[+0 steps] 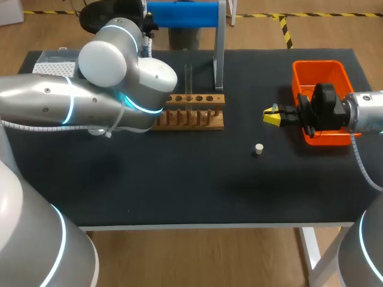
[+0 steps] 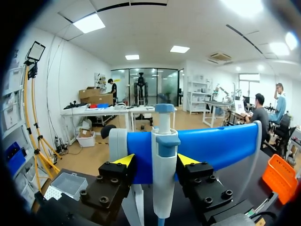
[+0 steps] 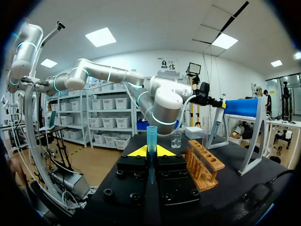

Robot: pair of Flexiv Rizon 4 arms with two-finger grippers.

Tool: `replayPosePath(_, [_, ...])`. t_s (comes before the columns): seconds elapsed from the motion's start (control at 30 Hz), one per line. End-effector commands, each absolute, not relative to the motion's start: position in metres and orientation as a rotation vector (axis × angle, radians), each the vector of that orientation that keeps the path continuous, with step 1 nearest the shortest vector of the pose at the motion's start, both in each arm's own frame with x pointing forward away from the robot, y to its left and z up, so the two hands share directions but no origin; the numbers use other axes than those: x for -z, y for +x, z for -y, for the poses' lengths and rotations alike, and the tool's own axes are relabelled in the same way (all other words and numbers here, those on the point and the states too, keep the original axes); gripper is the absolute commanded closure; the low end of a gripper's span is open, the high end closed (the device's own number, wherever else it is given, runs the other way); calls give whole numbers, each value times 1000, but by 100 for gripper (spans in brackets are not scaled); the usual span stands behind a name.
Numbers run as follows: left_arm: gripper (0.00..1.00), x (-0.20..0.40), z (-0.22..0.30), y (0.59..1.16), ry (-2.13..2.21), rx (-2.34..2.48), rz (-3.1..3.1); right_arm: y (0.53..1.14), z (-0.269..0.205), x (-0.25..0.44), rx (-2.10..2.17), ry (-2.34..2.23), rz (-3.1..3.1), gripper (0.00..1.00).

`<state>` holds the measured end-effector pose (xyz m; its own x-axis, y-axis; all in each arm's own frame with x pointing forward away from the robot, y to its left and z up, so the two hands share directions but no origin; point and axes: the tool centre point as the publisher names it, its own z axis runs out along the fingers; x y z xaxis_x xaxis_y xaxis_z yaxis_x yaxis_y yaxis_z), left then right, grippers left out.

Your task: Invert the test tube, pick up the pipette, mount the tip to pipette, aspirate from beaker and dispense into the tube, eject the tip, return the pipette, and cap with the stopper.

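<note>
Left pincer [image 2: 156, 161] straddles the pipette [image 2: 164, 183] hanging on the far stand [image 2: 221, 146], not yet clamped. Right pincer [image 3: 150, 151] grips the test tube [image 3: 151, 134] upright at right, likely for filling.

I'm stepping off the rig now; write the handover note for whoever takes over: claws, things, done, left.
Left claw: open, astride the pipette hanging on its blue stand; not gripped yet.
Right claw: shut on the bluish test tube, upright, beside the orange bin.
Stopper lies loose on the mat; beaker stands beside the wooden rack.
Done: tube in hand.
Left: grip pipette, mount a tip from the tip box, aspirate, dispense, eject, return, cap.
</note>
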<state>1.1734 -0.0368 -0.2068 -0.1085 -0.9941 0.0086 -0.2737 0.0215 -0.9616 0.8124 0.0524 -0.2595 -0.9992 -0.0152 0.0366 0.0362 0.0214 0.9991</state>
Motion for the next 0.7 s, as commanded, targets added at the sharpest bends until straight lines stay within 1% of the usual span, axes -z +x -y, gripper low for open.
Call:
replayPosePath(0.03, [51, 213, 40, 1177, -1353, 1140, -1483, 811, -52, 259, 2172, -25, 2222, 100])
replayPosePath(0.23, [55, 213, 40, 1178, -1356, 1136, -1486, 811, -52, 259, 2172, -25, 2222, 100])
replayPosePath(0.47, [55, 214, 41, 1179, -1356, 1139, -1485, 811, -52, 259, 2172, -25, 2222, 100])
replayPosePath(0.53, [60, 214, 42, 1180, -1356, 1140, -1485, 811, -52, 259, 2172, -25, 2222, 100])
replayPosePath(0.6, [73, 214, 42, 1180, -1357, 1140, -1484, 811, -52, 259, 2172, -25, 2222, 100])
replayPosePath(0.67, [93, 214, 42, 1180, -1357, 1139, -1483, 811, -52, 259, 2172, -25, 2222, 100])
replayPosePath(0.7, [100, 214, 42, 1180, -1358, 1139, -1482, 811, -52, 259, 2172, -25, 2222, 100])
